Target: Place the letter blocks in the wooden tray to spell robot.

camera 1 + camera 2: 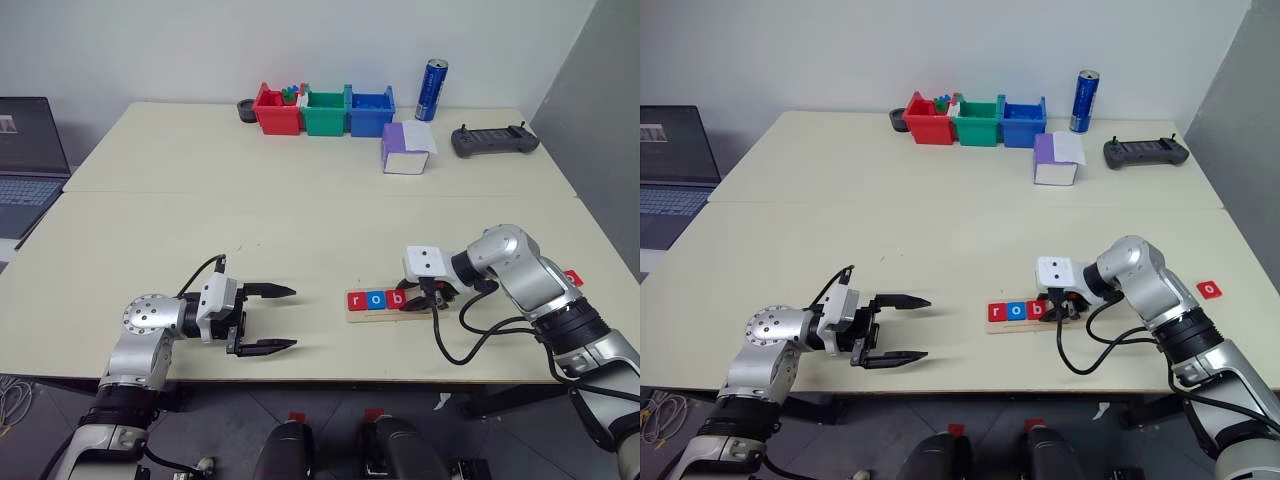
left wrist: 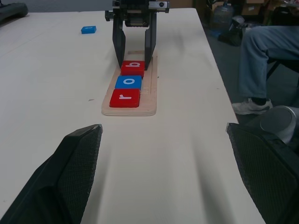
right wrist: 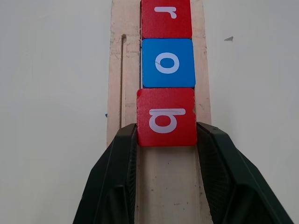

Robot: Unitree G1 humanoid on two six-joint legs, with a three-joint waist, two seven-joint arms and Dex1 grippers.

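right claw pinching red "b" block, pale wooden tray

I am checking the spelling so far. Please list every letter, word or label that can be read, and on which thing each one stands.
"r": red block at the wooden tray's end.
"o": blue block, second in the tray.
"b": red block, third, between the right tool's fingers.
"o": red block on the table.
Blue can and laptop screen: print too small to read.

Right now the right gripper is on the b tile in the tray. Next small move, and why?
Probably open the right gripper and lift clear. Its fingers clamp the red b tile, which already lies in the wooden tray after the r and the blue o tile. A red o tile waits on the table.
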